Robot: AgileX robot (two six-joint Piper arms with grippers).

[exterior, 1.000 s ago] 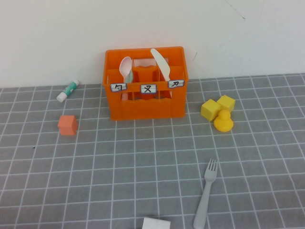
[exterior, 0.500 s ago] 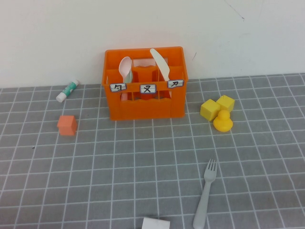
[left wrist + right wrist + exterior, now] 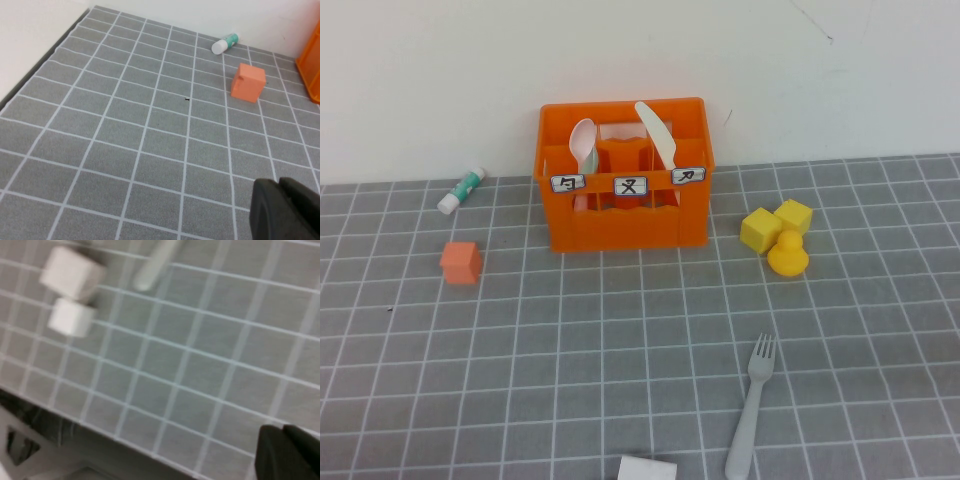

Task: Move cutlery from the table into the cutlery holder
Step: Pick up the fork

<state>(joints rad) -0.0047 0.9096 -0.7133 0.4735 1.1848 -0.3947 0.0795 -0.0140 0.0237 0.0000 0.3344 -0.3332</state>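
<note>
The light grey fork [image 3: 752, 405] lies on the grey gridded table [image 3: 570, 340] at the front right, tines pointing away from me. The orange cutlery holder [image 3: 625, 225] stands at the back centre, with a white spoon [image 3: 584, 145] in its left compartment and a white knife [image 3: 658, 135] in its right one. Neither arm shows in the high view. My left gripper [image 3: 282, 207] is shut and empty above bare table, to the left of the holder's edge [image 3: 311, 55]. My right gripper [image 3: 285, 450] is shut and empty near the table's front edge; the fork's handle end [image 3: 155, 265] shows in its view.
A small orange cube [image 3: 461, 262] and a glue stick [image 3: 462, 190] lie left of the holder. Two yellow blocks [image 3: 761, 230] and a yellow duck [image 3: 787, 254] sit to its right. A white block [image 3: 647, 468] lies at the front edge, left of the fork's handle.
</note>
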